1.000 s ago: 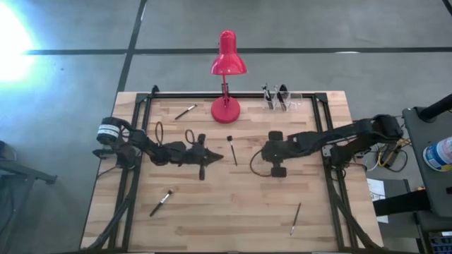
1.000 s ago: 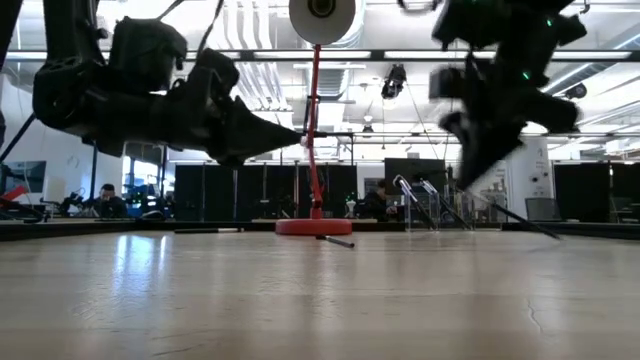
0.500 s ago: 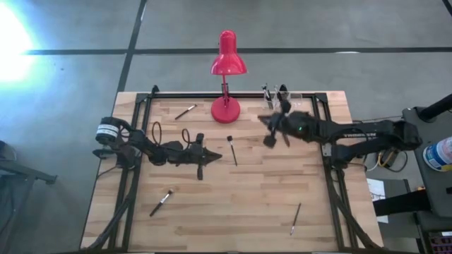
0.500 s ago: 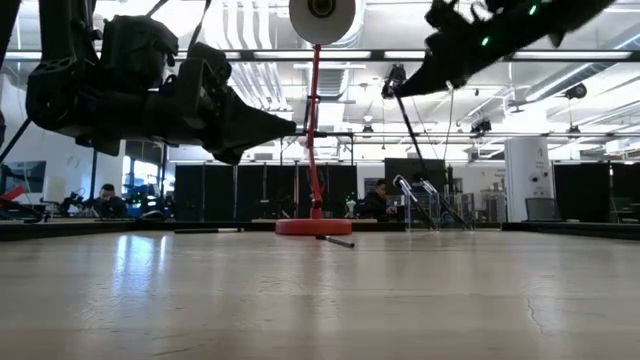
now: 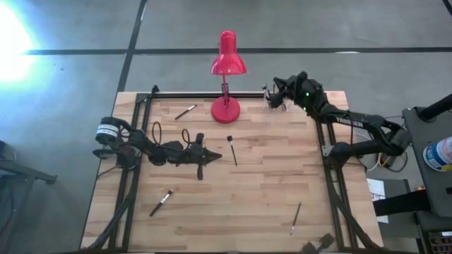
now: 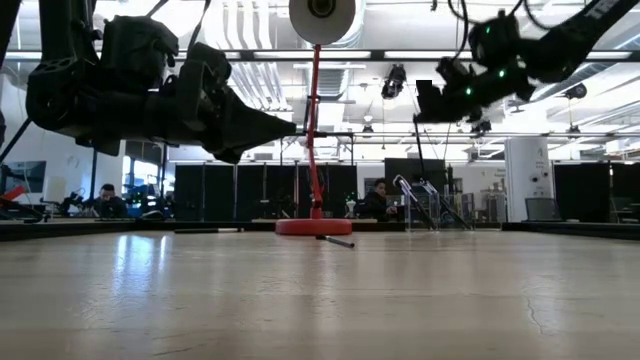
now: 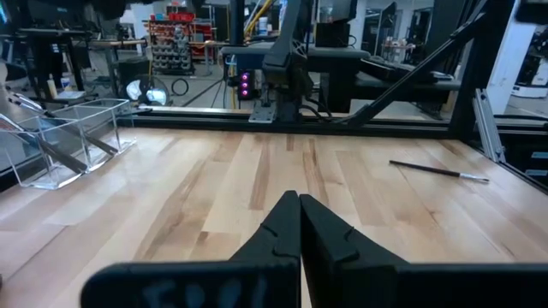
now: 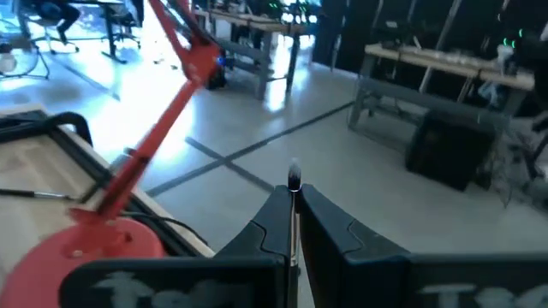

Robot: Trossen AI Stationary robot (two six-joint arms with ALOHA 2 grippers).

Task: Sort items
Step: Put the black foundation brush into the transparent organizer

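Across our pale wooden tabletop (image 5: pixel 247 190), 4 loose brushes wait while our right gripper (image 5: pixel 277 95), pinching 1 thin brush (image 8: pixel 294 184), hangs above the clear plastic bin (image 5: pixel 284 101) at 1 o'clock, so next we lower and release; left gripper (image 5: pixel 200 164) idles pressed together.

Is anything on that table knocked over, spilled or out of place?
Nothing looks broken or spilled. The odd part is the scatter: thin wooden-handled brushes lie loose at four spots on the wooden table, near the left back, middle, left front and right front. The red desk lamp stands upright.
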